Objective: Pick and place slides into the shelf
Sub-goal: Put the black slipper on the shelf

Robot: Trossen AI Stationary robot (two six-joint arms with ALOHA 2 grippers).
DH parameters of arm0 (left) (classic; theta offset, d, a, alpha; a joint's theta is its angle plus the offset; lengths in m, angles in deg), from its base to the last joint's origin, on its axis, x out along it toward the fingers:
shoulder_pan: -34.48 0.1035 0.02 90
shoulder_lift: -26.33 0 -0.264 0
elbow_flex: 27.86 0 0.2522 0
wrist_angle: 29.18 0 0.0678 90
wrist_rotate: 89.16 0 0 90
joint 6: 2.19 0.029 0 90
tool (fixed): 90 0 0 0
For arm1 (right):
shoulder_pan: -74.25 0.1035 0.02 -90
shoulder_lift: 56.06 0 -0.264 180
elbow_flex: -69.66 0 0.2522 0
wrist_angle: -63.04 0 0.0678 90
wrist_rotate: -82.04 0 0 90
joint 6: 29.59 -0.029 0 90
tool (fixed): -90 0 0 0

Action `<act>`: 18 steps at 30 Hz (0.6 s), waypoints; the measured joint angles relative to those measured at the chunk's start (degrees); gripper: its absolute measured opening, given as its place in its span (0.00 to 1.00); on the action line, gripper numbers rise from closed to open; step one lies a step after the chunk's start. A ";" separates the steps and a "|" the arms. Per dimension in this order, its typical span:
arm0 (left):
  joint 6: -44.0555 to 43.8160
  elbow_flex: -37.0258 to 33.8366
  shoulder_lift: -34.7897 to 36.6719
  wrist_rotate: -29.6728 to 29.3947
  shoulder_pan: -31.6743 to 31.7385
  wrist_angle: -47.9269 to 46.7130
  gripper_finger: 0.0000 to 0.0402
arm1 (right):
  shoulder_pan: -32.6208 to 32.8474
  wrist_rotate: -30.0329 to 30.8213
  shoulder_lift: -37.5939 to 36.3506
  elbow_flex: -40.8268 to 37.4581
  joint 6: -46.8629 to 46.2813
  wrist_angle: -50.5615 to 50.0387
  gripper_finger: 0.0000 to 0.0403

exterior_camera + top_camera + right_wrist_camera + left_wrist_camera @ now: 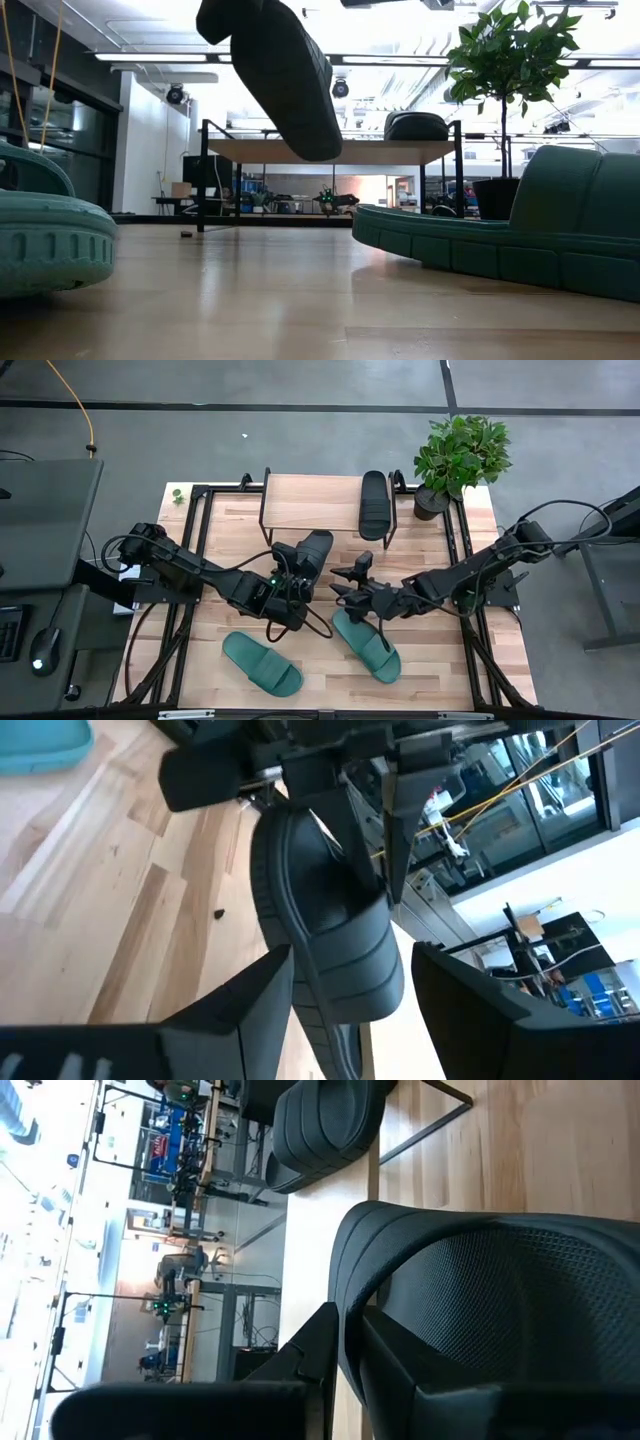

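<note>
My left gripper (293,572) is shut on a black slide (313,552), which hangs in the air just in front of the shelf (310,503). In the low view this black slide (285,75) is tilted, with one end pointing down. A second black slide (374,504) lies flat on the right end of the shelf's top board. Two teal slides (262,663) (365,643) rest sole-down on the table near its front edge. My right gripper (350,582) is open just right of the held slide. Its fingers (240,1010) face the slide without touching it. My left gripper holds the black slide by its strap (345,1295), at the strap's edge. One finger (400,1380) is under the strap and the other (318,1365) is outside it. The fingers come from the table's left, slanting a little downward. The slide is lifted clear and hangs tilted below the gripper.
A potted plant (458,455) stands at the table's far right corner, beside the shelf. The shelf's black frame legs (205,175) rise at the back of the table. Bare wooden tabletop (440,660) lies to the right of the teal slides.
</note>
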 joint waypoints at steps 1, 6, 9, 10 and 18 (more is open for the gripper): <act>0.00 0.00 0.00 0.00 0.00 -0.02 0.08 | 0.04 -0.44 0.00 0.00 0.00 0.16 0.49; -0.81 0.00 0.00 1.93 -0.12 0.25 0.08 | 0.04 -1.18 0.00 0.00 0.00 0.97 0.49; -1.82 0.00 0.02 2.66 -1.14 0.45 0.08 | 0.04 -1.17 0.00 0.00 0.00 0.95 0.49; -1.92 0.01 0.02 2.73 -1.70 0.48 0.08 | 0.04 -1.17 0.00 0.00 0.00 0.95 0.49; -1.38 0.04 0.07 -1.27 -5.90 0.68 0.08 | 0.04 -1.44 0.00 0.00 0.02 2.53 0.49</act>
